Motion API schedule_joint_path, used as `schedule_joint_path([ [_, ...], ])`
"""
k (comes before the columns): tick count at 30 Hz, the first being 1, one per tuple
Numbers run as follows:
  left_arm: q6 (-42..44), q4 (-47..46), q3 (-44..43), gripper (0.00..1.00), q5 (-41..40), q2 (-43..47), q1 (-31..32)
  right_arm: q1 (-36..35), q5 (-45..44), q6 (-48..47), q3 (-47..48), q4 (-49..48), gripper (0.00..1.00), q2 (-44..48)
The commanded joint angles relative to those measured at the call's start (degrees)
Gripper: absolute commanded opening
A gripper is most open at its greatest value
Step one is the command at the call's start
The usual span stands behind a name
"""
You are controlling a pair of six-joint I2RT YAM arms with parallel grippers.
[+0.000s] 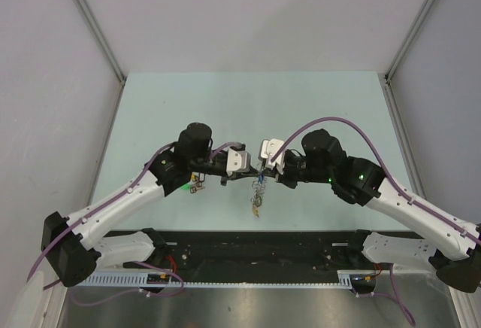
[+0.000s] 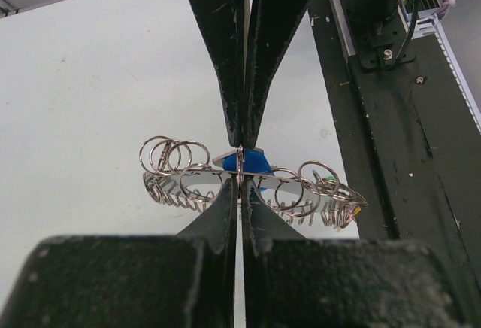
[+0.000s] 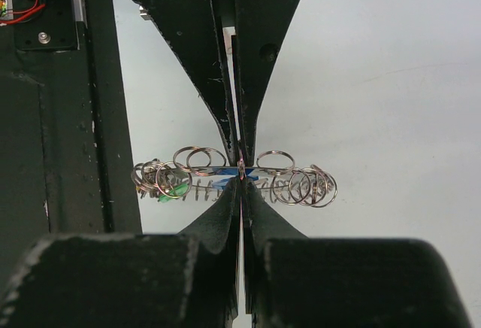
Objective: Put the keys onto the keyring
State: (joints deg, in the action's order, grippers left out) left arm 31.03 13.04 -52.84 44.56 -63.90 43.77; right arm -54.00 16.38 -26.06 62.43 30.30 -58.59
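Centre blocked, far side open.
Left gripper (image 2: 239, 185) and right gripper (image 3: 240, 180) meet tip to tip mid-counter (image 1: 248, 102), jaws pinched on the keyring (image 1: 258, 189). Its small rings fan out to both sides and dangle below, so nothing can pass between the tips. The left arm (image 1: 128, 196) and right arm (image 1: 406, 200) arch across the near half, with a black rail (image 1: 255, 247) along the near edge. Keys (image 1: 198, 186) sit just beside the left gripper. Beyond the arms, bare counter runs to the walls (image 1: 248, 19).

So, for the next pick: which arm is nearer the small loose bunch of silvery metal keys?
Left: the left arm passes beside the key bunch; the right arm is beyond the hanging silver keyring.
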Motion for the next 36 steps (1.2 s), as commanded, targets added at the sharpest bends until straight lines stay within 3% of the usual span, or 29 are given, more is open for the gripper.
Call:
schedule_joint_path([
  [1,0.88,-0.47,-3.32,0.0,1.68,-0.61,1.41,-0.58,0.58,0.93,0.67,-3.14,0.0,0.05],
  [7,0.35,-1.43,-2.89,0.0,0.97,-0.18,1.58,-0.67,-0.03,1.19,0.67,-3.59,0.0,-0.39],
  [16,-1.41,-4.86,-1.48,0.0,1.32,0.18,1.58,1.08,-0.21,3.04,0.58,0.1,0.28,3.48],
  [36,-1.67,-5.65,-1.04,0.0,2.9,1.06,1.58,5.74,6.55,2.25,-0.91,0.02,0.28,2.78],
])
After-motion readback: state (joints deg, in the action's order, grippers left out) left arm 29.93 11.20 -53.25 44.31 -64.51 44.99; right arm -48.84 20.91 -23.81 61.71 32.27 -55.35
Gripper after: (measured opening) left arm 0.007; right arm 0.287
